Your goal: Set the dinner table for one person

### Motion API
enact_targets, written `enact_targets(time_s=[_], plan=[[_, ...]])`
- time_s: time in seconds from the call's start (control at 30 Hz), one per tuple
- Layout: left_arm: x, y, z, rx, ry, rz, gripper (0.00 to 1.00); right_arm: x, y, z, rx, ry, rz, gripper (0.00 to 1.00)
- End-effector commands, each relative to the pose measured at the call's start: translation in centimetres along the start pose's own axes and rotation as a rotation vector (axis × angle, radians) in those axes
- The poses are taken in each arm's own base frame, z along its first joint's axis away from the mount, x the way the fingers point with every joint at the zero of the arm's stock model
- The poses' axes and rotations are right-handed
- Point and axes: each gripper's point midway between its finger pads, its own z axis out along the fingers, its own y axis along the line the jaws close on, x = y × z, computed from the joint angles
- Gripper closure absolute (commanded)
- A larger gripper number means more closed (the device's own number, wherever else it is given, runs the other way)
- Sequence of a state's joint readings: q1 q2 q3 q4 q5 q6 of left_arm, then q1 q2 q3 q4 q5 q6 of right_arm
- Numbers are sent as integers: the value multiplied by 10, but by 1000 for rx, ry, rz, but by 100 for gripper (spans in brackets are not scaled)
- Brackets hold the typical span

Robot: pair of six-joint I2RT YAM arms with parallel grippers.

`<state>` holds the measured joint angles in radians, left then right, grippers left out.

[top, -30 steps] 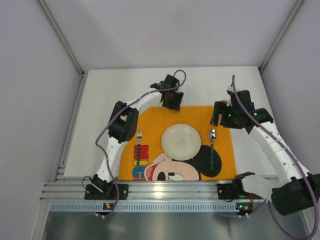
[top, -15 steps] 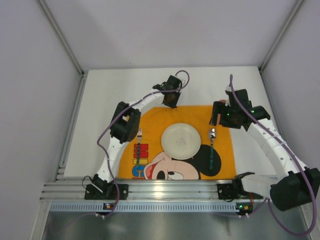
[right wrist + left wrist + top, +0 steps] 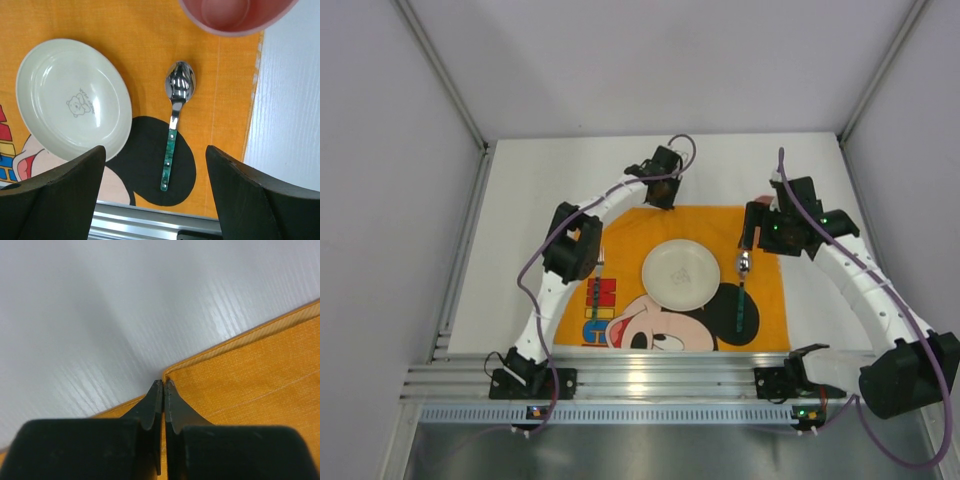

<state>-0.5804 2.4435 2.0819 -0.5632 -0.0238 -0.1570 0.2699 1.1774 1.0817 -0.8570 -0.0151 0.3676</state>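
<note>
Plate (image 3: pixel 681 274) ctr on orange placemat (image 3: pixel 770 300), spoon (image 3: pixel 741 297) R

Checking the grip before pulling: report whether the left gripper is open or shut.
Shut: the left gripper has fingertips touching, pinching the orange placemat at its edge.

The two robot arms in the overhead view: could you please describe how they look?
Both the left arm and right arm have white curved links joined by black joint housings. A purple cable loops along each. The fingers are black, tapering wedges. Small green lights glow on the right arm's wrist.
</note>
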Motion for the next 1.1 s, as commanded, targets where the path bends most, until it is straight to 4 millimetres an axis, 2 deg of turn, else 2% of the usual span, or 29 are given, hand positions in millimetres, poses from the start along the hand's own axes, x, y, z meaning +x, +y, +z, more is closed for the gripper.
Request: enact_targets(time_s=[0.0, 0.03, 0.23, 0.4, 0.5, 0.67, 1.07], plan=[[24, 66, 29, -142, 64, -69, 100, -12, 1, -4, -3, -24, 2, 19], [19, 78, 29, -153, 52, -88, 100, -12, 1, -4, -6, -21, 2, 19], [6, 111, 29, -174, 15, -147, 100, -10, 5, 2, -16, 11, 5, 19], [-2, 120, 31, -150, -8, -172, 100, -15, 9, 5, -28, 20, 12, 19], [-5, 116, 33, -122, -16, -167, 100, -17, 12, 7, -33, 27, 14, 19], [-13, 105, 38, -53, -38, -148, 90, -15, 13, 9, -34, 44, 21, 19], [-36, 82, 38, 54, -104, -119, 76, -3, 17, 18, -49, 102, 46, 20]])
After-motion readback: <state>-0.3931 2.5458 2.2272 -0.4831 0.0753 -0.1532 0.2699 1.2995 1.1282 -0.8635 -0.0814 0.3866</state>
